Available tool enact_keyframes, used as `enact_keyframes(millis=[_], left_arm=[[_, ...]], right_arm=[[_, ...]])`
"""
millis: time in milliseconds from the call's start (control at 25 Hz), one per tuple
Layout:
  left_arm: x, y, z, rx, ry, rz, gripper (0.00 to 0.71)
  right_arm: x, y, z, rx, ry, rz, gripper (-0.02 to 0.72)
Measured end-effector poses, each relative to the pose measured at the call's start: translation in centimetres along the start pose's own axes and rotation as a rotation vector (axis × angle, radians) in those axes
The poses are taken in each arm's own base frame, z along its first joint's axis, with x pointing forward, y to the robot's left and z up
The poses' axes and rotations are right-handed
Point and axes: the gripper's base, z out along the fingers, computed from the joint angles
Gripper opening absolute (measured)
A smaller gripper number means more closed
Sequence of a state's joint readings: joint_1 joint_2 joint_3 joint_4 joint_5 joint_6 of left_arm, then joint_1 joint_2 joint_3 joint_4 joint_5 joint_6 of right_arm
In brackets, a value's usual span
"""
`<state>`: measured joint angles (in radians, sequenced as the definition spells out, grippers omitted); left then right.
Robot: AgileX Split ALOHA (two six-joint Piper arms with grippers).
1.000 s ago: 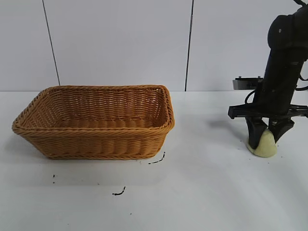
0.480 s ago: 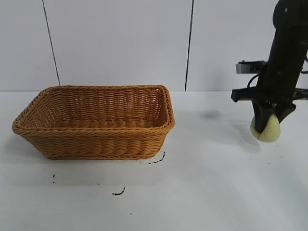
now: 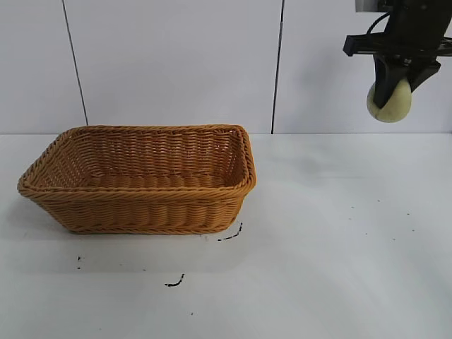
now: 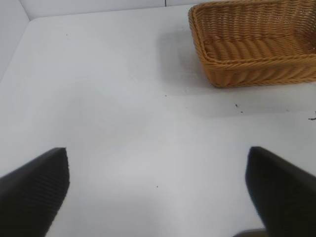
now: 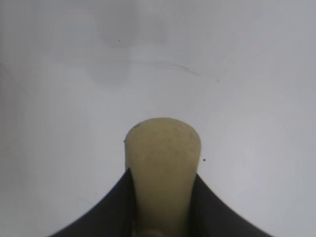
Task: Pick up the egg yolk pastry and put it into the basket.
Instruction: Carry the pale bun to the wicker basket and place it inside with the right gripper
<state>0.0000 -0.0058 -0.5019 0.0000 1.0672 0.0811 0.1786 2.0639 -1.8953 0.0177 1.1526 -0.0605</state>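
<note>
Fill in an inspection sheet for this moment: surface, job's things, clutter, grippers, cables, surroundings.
Surface: white table, with small black marks in front of the basket.
Job's things: egg yolk pastry held in the air, well above the table, to the right of the basket; wicker basket upright on the table, nothing seen inside.
Clutter: nothing seen.
Grippers: right gripper shut on the pastry, pointing down; left gripper open above bare table, apart from the basket.
Cables: a dark cable loops beside the right gripper's mount.
Surroundings: white panelled wall with dark seams.
</note>
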Motion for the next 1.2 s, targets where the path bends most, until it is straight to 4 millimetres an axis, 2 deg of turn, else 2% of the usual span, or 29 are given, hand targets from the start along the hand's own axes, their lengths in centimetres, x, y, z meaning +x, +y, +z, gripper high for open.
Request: enact_keyframes(millis=[120, 480, 600, 720, 920, 1040, 1200], left_arm=[[0.0, 0.0, 0.0, 0.0, 0.0, 0.0, 0.697], [0.0, 0.0, 0.0, 0.0, 0.0, 0.0, 0.697], [0.0, 0.0, 0.0, 0.0, 0.0, 0.0, 0.697], [0.0, 0.0, 0.0, 0.0, 0.0, 0.0, 0.697], [0.0, 0.0, 0.0, 0.0, 0.0, 0.0, 0.697], [0.0, 0.0, 0.0, 0.0, 0.0, 0.0, 0.697], [0.0, 0.0, 0.0, 0.0, 0.0, 0.0, 0.697]], right_arm=[[-0.3, 3.0, 0.0, -0.022, -0.024, -0.063, 0.162], [-0.2, 14.6, -0.1, -0.125, -0.174, -0.28, 0.162], [0.0, 17.9, 1.5, -0.161, -0.211, -0.308, 0.162], [0.5, 20.6, 4.3, -0.186, -0.221, -0.329, 0.162], [1.1, 23.1, 8.8, -0.219, -0.243, -0.32, 0.162], [1.7, 23.5, 11.9, -0.216, -0.218, -0.323, 0.162], [2.4, 23.6, 14.4, -0.208, -0.18, -0.325, 0.178]])
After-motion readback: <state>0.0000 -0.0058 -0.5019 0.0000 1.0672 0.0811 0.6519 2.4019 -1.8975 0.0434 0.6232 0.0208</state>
